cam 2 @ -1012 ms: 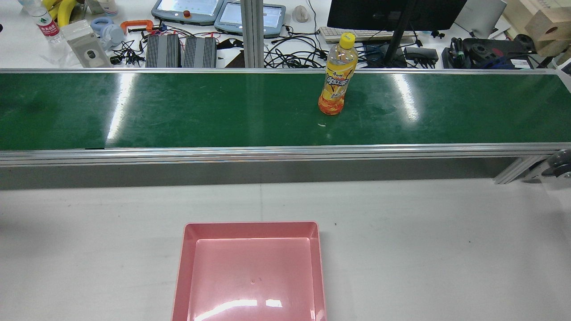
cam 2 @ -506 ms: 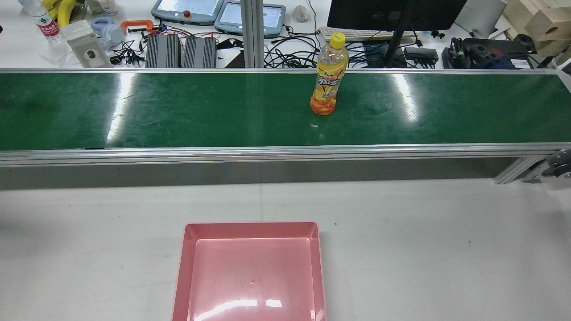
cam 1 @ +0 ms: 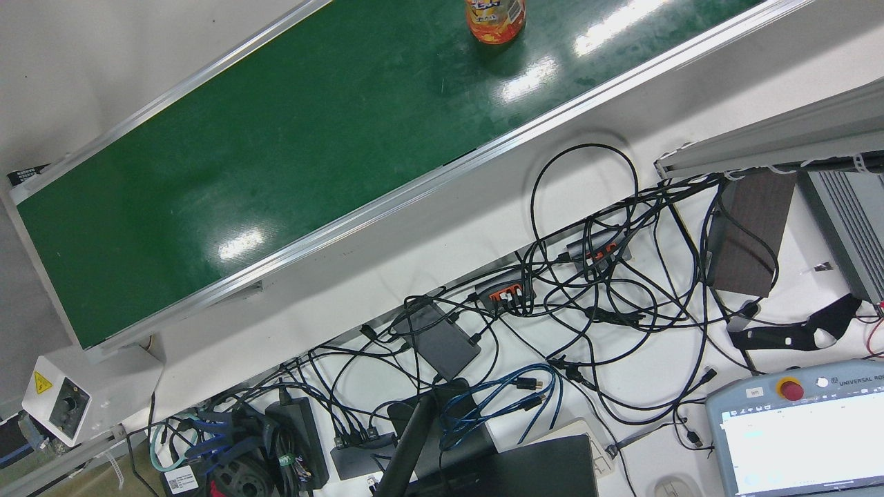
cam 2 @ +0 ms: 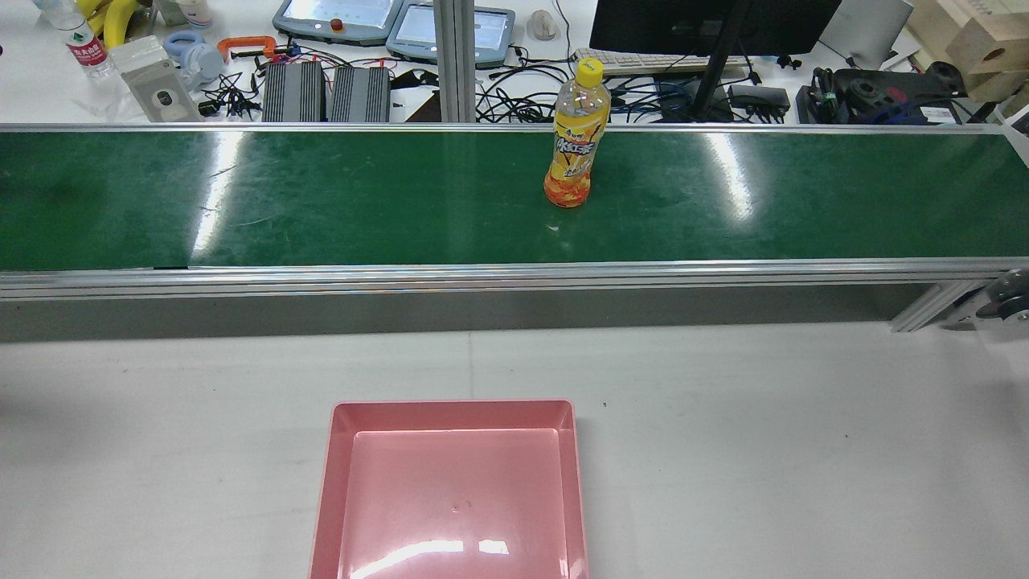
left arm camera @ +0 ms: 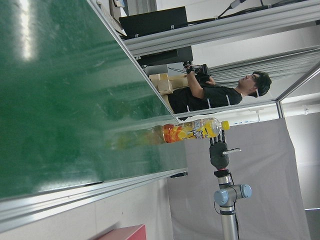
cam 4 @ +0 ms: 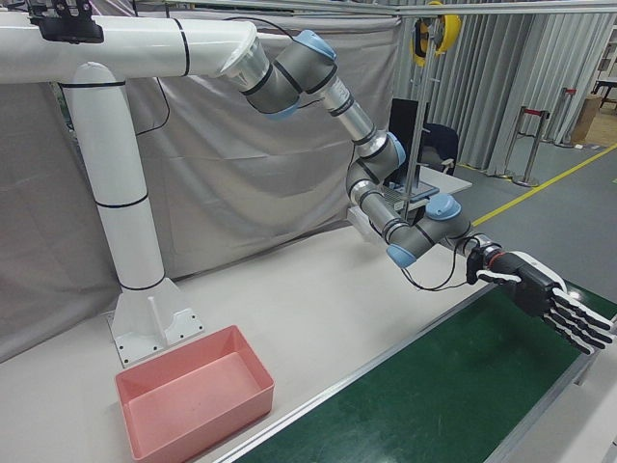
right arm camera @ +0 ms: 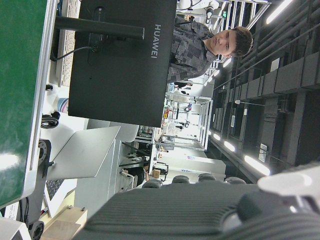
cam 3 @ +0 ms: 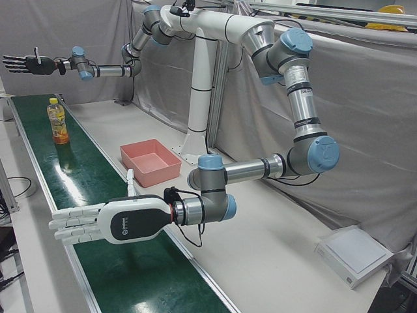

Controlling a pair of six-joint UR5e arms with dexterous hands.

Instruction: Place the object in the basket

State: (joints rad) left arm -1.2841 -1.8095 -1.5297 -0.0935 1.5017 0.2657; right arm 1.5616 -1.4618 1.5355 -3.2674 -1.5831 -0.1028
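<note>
An orange-drink bottle [cam 2: 572, 145] with a yellow cap stands upright on the green conveyor belt [cam 2: 321, 201], a little right of its middle. It also shows in the front view [cam 1: 495, 14], the left-front view [cam 3: 58, 122] and the left hand view [left arm camera: 192, 131]. The pink basket [cam 2: 454, 410] sits empty on the white table, nearer than the belt. My left hand [cam 3: 107, 223] hovers flat and open over the belt's near end, far from the bottle. My right hand [cam 3: 26, 64] is held open above the belt's far end, beyond the bottle. It also appears in the right-front view [cam 4: 540, 299].
Behind the belt lie tangled cables [cam 1: 587, 290], teach pendants [cam 2: 338, 18], a keyboard and a dark monitor [right arm camera: 122, 60]. People sit beyond the station [left arm camera: 215, 92]. The white pedestal [cam 4: 130, 212] stands behind the basket [cam 4: 193, 405]. White table [cam 2: 764, 450] surrounds the basket.
The bottle has travelled to the left along the belt in the rear view, staying upright. The basket has not moved.
</note>
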